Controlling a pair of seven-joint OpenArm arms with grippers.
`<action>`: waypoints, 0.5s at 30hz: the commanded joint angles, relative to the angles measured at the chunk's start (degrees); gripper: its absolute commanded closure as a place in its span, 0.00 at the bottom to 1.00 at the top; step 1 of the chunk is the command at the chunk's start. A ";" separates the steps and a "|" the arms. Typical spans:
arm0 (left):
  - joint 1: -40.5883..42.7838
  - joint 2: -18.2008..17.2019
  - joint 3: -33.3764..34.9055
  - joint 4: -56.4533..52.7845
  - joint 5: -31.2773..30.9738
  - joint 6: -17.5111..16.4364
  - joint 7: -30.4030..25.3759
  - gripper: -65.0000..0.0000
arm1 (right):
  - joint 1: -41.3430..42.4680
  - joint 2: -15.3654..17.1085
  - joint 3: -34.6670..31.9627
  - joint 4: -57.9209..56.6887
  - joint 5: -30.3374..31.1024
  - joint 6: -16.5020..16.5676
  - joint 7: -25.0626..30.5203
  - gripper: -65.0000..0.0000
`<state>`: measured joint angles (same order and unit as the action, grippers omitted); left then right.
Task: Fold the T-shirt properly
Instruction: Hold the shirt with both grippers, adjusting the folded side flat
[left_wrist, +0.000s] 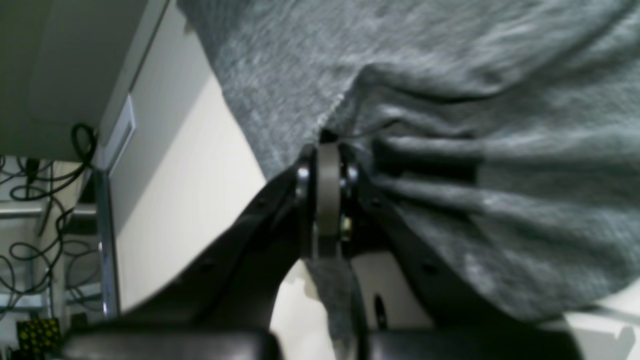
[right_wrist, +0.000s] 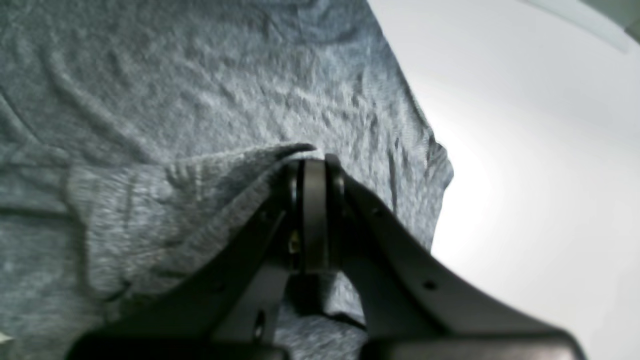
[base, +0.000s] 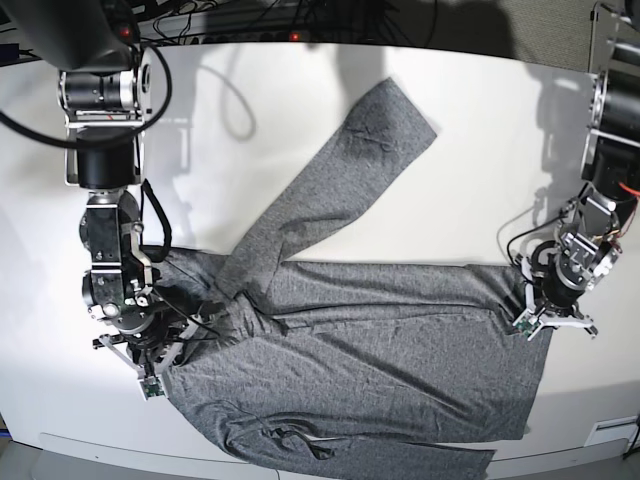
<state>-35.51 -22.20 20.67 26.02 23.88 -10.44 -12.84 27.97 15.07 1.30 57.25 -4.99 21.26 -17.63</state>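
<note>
**Both grippers clamped on the grey T-shirt**

The T-shirt (base: 370, 340) lies spread across the near half of the white table (base: 480, 130), its body running side to side, one long sleeve angling up toward the far edge and another trailing along the near edge. The right gripper (right_wrist: 314, 165) is closed, pinching a raised fold of the cloth. The left gripper (left_wrist: 327, 150) is closed too, clamped on a bunched, pleated edge near the table's side.
</note>
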 joint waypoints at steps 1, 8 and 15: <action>-2.45 -0.28 -0.35 -0.28 -0.33 1.01 -1.07 1.00 | 2.25 0.35 0.24 -0.79 -1.11 -0.26 2.36 1.00; -3.80 0.28 -0.35 -2.21 -0.33 0.98 -2.03 1.00 | 5.77 -0.28 0.24 -12.20 -5.77 -0.28 7.89 1.00; -3.85 0.57 -0.35 -2.21 -0.31 1.03 -2.29 1.00 | 6.49 -0.26 0.24 -13.68 -5.77 -0.31 10.27 1.00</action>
<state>-37.47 -20.95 20.62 23.09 23.94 -10.46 -13.78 32.36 14.28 1.37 42.70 -10.81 21.23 -8.84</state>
